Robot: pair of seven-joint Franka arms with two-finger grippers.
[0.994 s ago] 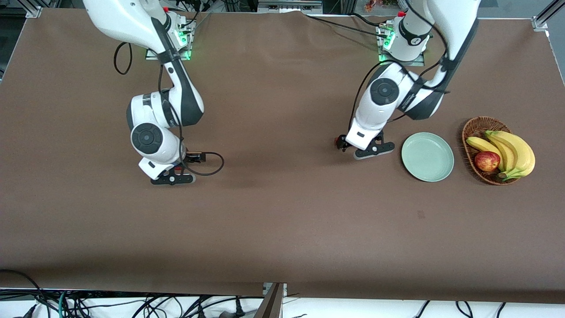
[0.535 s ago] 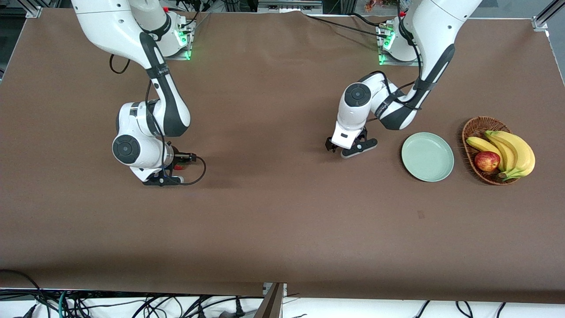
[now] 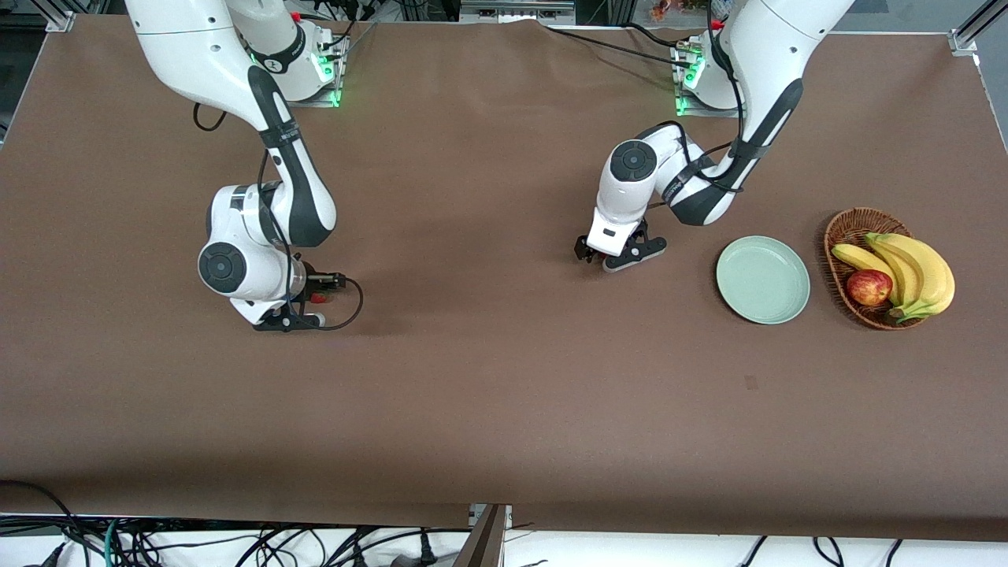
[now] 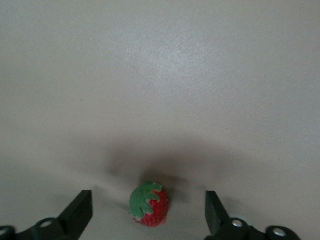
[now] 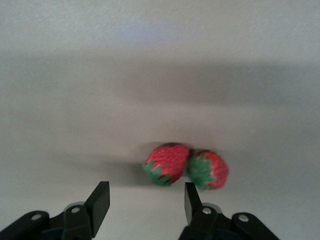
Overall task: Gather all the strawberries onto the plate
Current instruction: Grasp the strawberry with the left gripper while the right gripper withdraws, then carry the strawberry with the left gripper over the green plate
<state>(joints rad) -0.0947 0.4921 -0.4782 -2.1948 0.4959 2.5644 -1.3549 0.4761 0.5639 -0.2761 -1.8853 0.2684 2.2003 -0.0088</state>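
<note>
A: Strawberries first. Where are they?

B: One strawberry (image 4: 149, 205) lies on the brown counter (image 3: 504, 378) under the left tool (image 4: 149, 219), green cap turned to one side. In the left wrist view it sits between the two fingertips (image 4: 80, 210), touching neither.

A: And the other berries?

B: Two strawberries (image 5: 186, 165) lie side by side, touching, under the right tool (image 5: 145, 202). The right wrist view shows them just past the fingertips, not between them. In the front view only a red speck shows beside that tool (image 3: 293, 309).

A: State of each tool?

B: Left tool: jaws spread wide, a clear gap on each side of the berry, nothing gripped. In the front view it sits low over the counter (image 3: 618, 253), between the middle and the plate. Right tool: jaws partly apart, bare counter between them, nothing held. It is low toward the right arm's end.

A: The plate?

B: Pale green plate (image 3: 762, 279), flat on the counter toward the left arm's end, with no berry on it. It is near the left tool but apart from it, and well apart from the right tool.

A: Anything beside it?

B: A brown wicker basket (image 3: 844, 228) just beside the plate, closer to the counter's end. It holds bananas (image 3: 913, 268) and a red apple (image 3: 869, 287).
</note>
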